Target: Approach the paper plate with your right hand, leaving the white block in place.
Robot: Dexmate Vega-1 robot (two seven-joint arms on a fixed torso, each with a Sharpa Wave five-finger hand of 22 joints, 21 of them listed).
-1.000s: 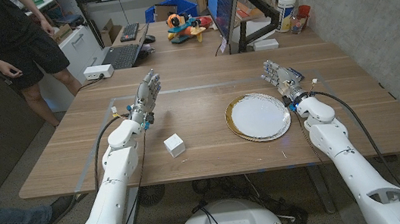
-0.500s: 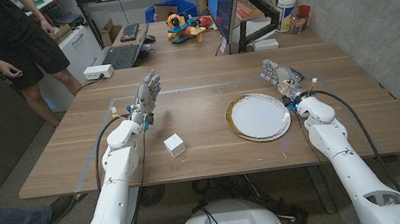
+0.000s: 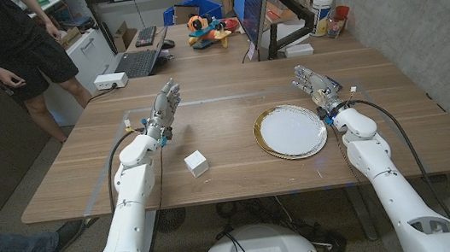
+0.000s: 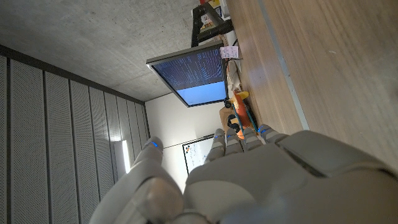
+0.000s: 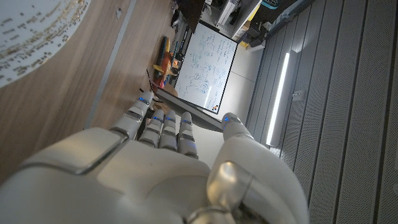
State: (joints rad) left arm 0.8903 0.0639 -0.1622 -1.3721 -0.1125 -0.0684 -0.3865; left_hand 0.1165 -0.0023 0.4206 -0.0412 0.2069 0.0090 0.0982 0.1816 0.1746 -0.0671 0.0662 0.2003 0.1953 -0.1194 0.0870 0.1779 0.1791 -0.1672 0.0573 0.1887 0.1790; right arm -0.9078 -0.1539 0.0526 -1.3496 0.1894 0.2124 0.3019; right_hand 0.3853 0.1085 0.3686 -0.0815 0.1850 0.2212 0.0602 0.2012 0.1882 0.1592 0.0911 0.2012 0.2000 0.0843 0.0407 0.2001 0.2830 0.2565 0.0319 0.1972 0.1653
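Right hand (image 3: 315, 87) is up off the wooden table (image 3: 212, 158), fingers extended and apart, holding nothing; from its wrist camera the hand (image 5: 168, 168) shows its back with the fingers reaching out straight. One paper plate (image 3: 291, 131), white with a gold rim, lies on the table just beside that hand, on its inner side and a little nearer the robot, not touching it. A slice of the plate (image 5: 31, 31) also shows in the right wrist view, ahead of the knuckles.

Left hand (image 3: 163, 108) is raised too, fingers straight and loosely spread, empty; its wrist camera looks along the back of the hand (image 4: 249, 180) toward the far end of the table. One white block (image 3: 197, 163) sits on the table, nearer the robot than the left hand and slightly to its inner side, well apart from the plate and from the right hand.

The table is brown wood grain. Beyond it, past both hands, stands a second table with one open laptop (image 3: 136, 63), one keyboard (image 3: 146, 36), one colourful toy (image 3: 206, 28) and one large monitor (image 3: 254, 6). Bottles cluster at the far right by a concrete wall (image 3: 418, 16). One person (image 3: 18, 48) in dark clothes stands beyond the left hand's outer side.
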